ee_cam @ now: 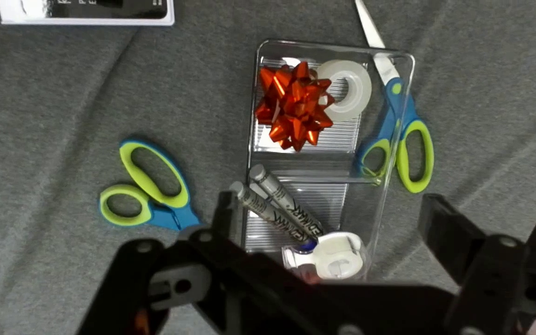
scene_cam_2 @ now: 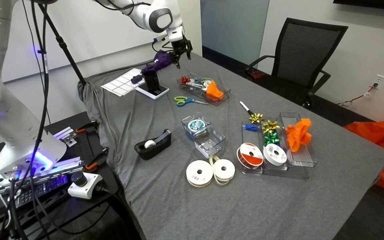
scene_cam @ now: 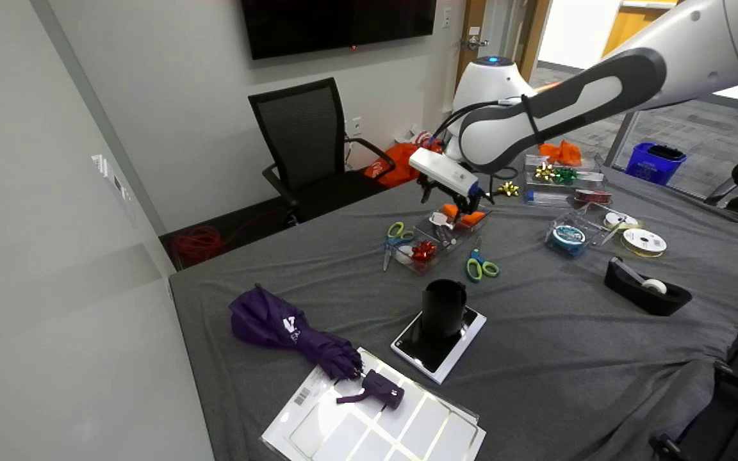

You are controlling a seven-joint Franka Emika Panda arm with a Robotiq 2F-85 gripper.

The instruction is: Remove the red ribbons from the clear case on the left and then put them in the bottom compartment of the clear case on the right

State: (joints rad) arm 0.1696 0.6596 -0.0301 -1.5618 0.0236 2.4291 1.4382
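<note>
The red ribbons show as a shiny red bow [ee_cam: 296, 107] in the far compartment of the clear case [ee_cam: 333, 45] on the left, against a roll of clear tape [ee_cam: 360, 90]. In both exterior views the bow [scene_cam: 425, 251] [scene_cam_2: 184, 80] shows too. My gripper [ee_cam: 331, 204] stands open above the case, its fingers wide apart with nothing between them; the bow lies ahead of the fingertips. Two other clear cases are in view: a small one [scene_cam_2: 208, 146] with a blue ribbon spool, and a larger one [scene_cam_2: 307, 161] with bows and spools. Which is the case on the right I cannot tell.
Silver markers [ee_cam: 286, 204] and a white tape dispenser [ee_cam: 340, 256] share the left case. Scissors [ee_cam: 156, 186] and more scissors [ee_cam: 410, 125] flank it. A black mug [scene_cam_2: 151, 80], a purple umbrella [scene_cam_2: 162, 60], a black tape dispenser [scene_cam_2: 153, 144] and ribbon spools [scene_cam_2: 199, 172] stand around.
</note>
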